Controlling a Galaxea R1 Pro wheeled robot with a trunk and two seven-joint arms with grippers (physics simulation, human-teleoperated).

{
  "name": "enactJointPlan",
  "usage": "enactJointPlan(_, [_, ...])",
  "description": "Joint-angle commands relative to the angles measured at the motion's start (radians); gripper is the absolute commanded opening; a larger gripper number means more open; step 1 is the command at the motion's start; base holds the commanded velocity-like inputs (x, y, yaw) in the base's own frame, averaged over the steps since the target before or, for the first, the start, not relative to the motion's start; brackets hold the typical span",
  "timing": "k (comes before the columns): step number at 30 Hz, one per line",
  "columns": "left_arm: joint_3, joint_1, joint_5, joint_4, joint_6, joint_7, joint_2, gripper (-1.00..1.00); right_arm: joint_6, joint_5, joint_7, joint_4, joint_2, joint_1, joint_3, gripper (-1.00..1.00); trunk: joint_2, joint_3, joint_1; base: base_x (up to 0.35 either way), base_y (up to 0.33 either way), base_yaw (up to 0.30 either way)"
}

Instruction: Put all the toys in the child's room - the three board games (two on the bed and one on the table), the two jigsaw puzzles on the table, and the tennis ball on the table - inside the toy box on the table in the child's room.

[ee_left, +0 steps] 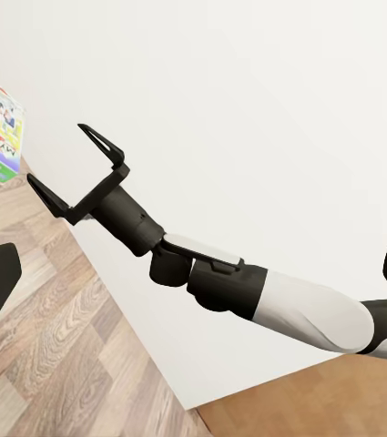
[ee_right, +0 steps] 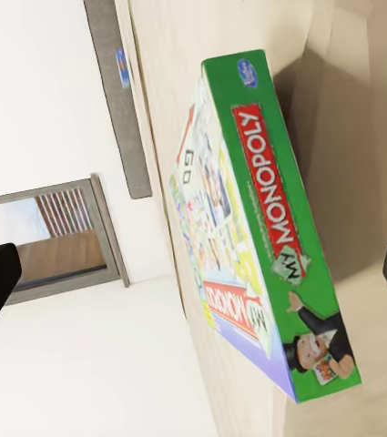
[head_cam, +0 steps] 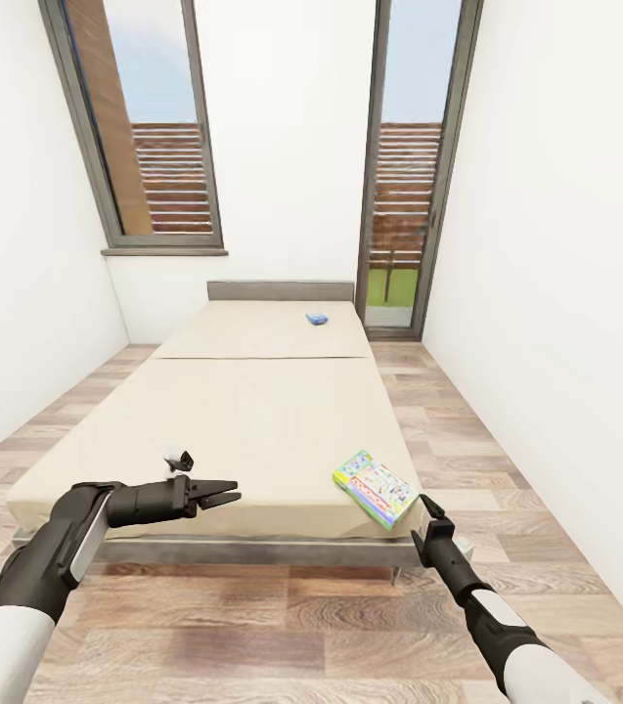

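The robot is facing the bed (head_cam: 252, 411), whose plain cream top is stretching away toward the far wall between two tall windows, with wood-plank floor (head_cam: 282, 626) running down both sides. A green-edged board game (head_cam: 376, 488) is lying flat at the bed's near right corner, its long axis running diagonally from near right to far left and one short end almost reaching the near edge; the right wrist view is showing its green side panel (ee_right: 280, 218) lengthwise, straight ahead of the fingers. A second, small blue item (head_cam: 317, 318), probably the other board game, is resting far off near the grey headboard. The right gripper (head_cam: 433, 520) is hovering just near of the box with its jaws spread and empty, as the left wrist view (ee_left: 75, 173) is also making plain. The left gripper (head_cam: 221, 495) is hanging over the bed's near left part, its fingers spread wide around nothing. Judging by this, the grasp is coming next: the right jaws are best turned to span the box's short width, then slid forward low along the mattress before closing.
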Motion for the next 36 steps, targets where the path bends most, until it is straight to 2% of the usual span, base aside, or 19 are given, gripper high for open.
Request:
enactJointPlan(1, [0.0,0.0,0.002,0.0,0.011,-0.002,0.0,1.0,0.009,-0.007,0.001,0.001,0.0,-0.001,-0.003,1.0,0.0,-0.001,0.0,0.011,-0.01,0.0])
enactJointPlan(36, [-0.001,0.0,0.002,0.0,0.011,-0.002,-0.001,1.0,0.009,-0.007,0.001,0.001,0.0,0.0,-0.002,1.0,0.0,-0.001,0.0,0.001,0.021,0.0])
